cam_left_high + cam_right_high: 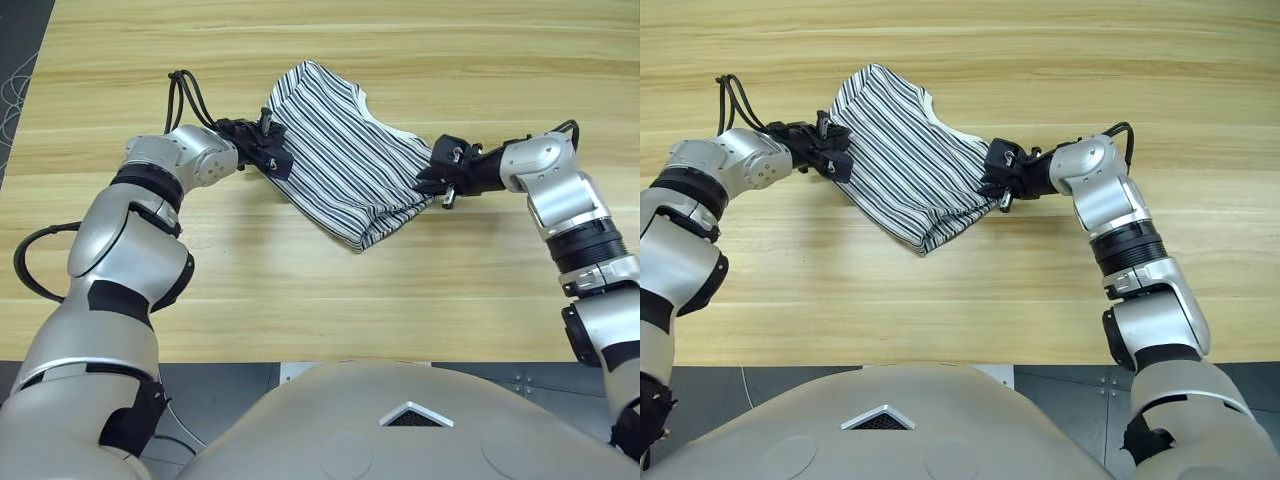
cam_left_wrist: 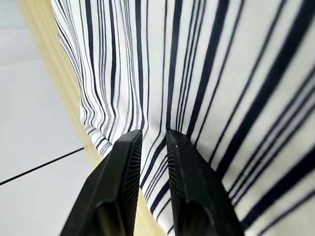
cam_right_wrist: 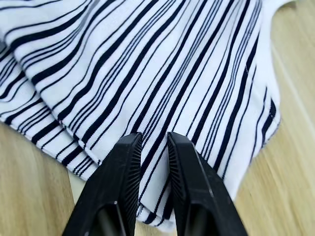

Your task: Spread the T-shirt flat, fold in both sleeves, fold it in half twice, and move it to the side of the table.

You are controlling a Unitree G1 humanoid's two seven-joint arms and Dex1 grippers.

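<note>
Striped T-shirt (image 1: 335, 165) lies rumpled on the wooden bench (image 1: 400, 290). Left gripper (image 2: 153, 137) and right gripper (image 3: 154, 140) each clamp opposite edges.

no readable text, labels or signs

This looks like a robotics lab or test room rather than a home. A broad work table (image 1: 300, 290) with a pale wood-grain top fills most of the frame. Dark floor (image 1: 18, 40) shows at the upper left, and a grey bolted plate (image 1: 525, 378) lies along the bottom edge.
</note>
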